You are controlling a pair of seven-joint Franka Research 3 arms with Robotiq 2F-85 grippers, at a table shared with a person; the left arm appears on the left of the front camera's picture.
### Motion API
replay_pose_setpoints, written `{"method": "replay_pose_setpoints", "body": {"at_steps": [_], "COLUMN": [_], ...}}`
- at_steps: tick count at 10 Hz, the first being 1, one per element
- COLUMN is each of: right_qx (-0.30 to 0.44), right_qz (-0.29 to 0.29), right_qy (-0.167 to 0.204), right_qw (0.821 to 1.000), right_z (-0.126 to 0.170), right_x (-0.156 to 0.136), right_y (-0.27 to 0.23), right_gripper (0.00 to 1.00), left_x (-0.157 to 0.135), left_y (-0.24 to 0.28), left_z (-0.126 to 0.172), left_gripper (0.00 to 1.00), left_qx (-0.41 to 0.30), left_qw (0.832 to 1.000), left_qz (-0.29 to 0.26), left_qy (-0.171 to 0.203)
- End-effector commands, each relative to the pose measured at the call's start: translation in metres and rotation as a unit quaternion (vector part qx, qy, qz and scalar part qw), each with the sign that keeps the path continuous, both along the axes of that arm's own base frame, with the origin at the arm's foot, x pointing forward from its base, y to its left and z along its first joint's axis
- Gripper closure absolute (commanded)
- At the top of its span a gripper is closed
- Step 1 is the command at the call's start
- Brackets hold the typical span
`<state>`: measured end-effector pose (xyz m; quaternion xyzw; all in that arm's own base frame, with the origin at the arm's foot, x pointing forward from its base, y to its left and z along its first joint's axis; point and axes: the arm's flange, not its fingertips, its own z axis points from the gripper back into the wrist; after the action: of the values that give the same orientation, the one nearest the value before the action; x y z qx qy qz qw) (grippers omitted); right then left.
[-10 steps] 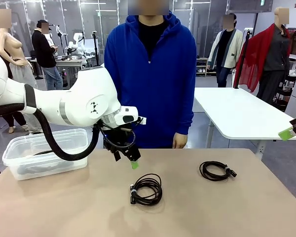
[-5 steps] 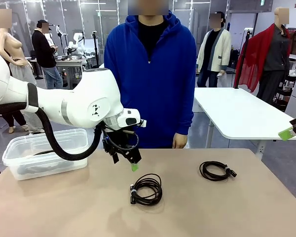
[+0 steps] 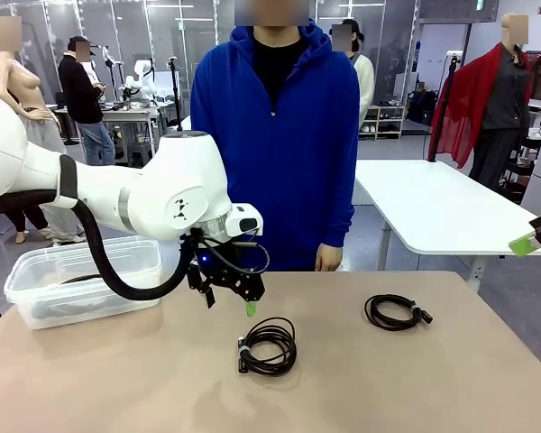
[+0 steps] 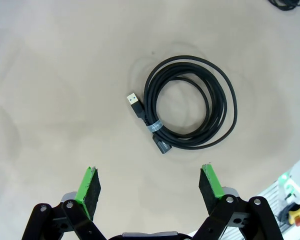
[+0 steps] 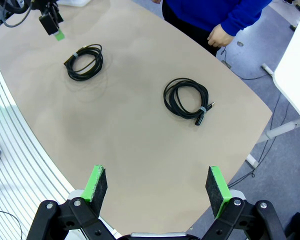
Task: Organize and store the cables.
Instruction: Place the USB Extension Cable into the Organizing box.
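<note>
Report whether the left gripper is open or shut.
Open: the left gripper has its green pads wide apart, empty, hovering by the coiled cable.

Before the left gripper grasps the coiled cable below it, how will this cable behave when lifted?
Probably floppy: the coiled cable is thin cord, so the loop may sag from a single pinch. The pale band likely keeps its turns together. It looks light, and the USB plug may dangle.

Person in blue hoodie (image 3: 279, 135) stands behind tan table (image 3: 451, 388).
</note>
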<state>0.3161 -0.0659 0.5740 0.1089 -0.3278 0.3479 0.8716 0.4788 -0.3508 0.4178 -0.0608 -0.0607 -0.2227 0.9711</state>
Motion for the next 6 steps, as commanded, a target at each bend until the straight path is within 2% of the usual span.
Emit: {"method": "replay_pose_setpoints", "body": {"at_steps": [1, 6], "right_qx": [0.002, 0.002], "right_qz": [0.003, 0.003], "right_qy": [-0.001, -0.001], "right_qw": [1.0, 1.0], "right_z": [-0.001, -0.001], "right_x": [0.0, 0.0], "right_y": [-0.002, -0.002], "right_gripper": [0.0, 0.0], "left_x": [0.005, 0.01], "left_y": [-0.014, -0.026], "left_z": [-0.008, -0.028], "left_gripper": [0.0, 0.0], "left_qx": [0.019, 0.03], "left_qw": [0.999, 0.997], "left_qz": [0.034, 0.071], "left_qy": [-0.007, -0.006]}}
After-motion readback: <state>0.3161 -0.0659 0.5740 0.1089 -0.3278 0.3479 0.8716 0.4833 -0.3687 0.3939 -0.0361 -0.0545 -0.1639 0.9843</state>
